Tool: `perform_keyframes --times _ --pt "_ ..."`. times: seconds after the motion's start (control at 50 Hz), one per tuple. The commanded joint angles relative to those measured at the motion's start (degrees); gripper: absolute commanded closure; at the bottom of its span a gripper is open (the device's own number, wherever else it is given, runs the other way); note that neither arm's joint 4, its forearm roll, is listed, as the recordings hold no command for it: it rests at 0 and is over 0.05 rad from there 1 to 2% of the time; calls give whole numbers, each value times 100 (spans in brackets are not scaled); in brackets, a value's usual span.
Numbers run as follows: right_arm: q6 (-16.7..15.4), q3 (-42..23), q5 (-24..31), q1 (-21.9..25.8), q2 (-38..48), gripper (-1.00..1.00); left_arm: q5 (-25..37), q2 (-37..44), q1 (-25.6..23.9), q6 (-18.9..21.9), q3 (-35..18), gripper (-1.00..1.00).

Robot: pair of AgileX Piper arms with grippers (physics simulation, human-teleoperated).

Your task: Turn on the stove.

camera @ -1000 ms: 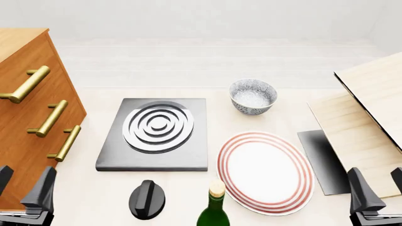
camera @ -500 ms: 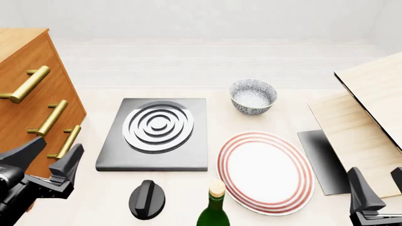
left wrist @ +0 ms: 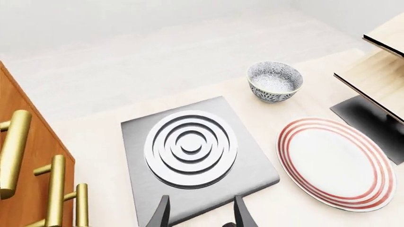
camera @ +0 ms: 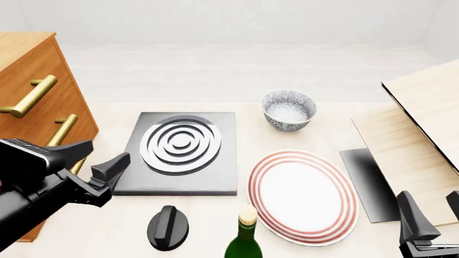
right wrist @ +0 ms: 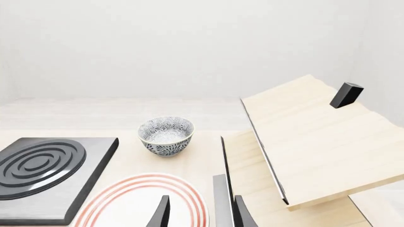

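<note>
Two grippers in play, only one moving: the left gripper (camera: 95, 157) is travelling up and to the right in the front view, having started a second ago low in the corner and now hanging over the table's left side, its fingers (camera: 111, 166) spread apart and gripping nothing. Its tips are reaching the stove's (camera: 179, 153) near-left corner, overlapping that edge in the front view; contact cannot be told. In the left wrist view the same fingers (left wrist: 158, 215) are pointing at the slab's near edge, with the ringed burner (left wrist: 190, 147) just beyond them. The black knob (camera: 167, 227) is sitting off the slab, near its front edge and beside the gripper, untouched and lying where it was. The right gripper (camera: 429, 228) is staying parked low at the right, jaws parted, empty. Past the stove, the patterned bowl (camera: 288, 109), the red-ringed plate (camera: 302, 196) and the green bottle (camera: 244, 242) are keeping their places. The wooden drawer unit (camera: 29, 113) with brass handles is standing behind the left arm; the pale wooden rack (camera: 420, 134) is filling the right side.
</note>
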Motion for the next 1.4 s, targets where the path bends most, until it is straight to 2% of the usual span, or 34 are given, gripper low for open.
perform_keyframes --times 0.02,0.22,0.24,0.26,0.36,0.48,0.56,0.9,1.12,1.4 --pt "-1 -2 0 0 2 -100 310 484 -505 -78 -393 -100" --pt "-2 1 -26 1 26 -100 281 905 -890 -271 -675 -100" --pt "-2 1 -26 1 26 -100 261 974 -997 -390 -704 -100" --pt "-2 1 -27 1 27 -100 242 1013 -964 -272 -722 -100" --pt "-2 1 -26 0 26 -100 237 1161 -967 -287 -867 -100" --pt "-3 1 -26 1 25 -100 54 1362 -1035 -402 -767 -100" --pt "-1 1 -26 1 25 -100 -23 1538 -1145 -647 -754 -100" --pt "-1 1 -26 1 26 -100 -273 1760 -1055 -723 -532 -100" --pt "-2 1 -26 1 23 -100 -383 1846 -886 -599 -380 -100" --pt "-1 1 -26 1 25 -100 -606 2105 -923 -930 -148 -100"
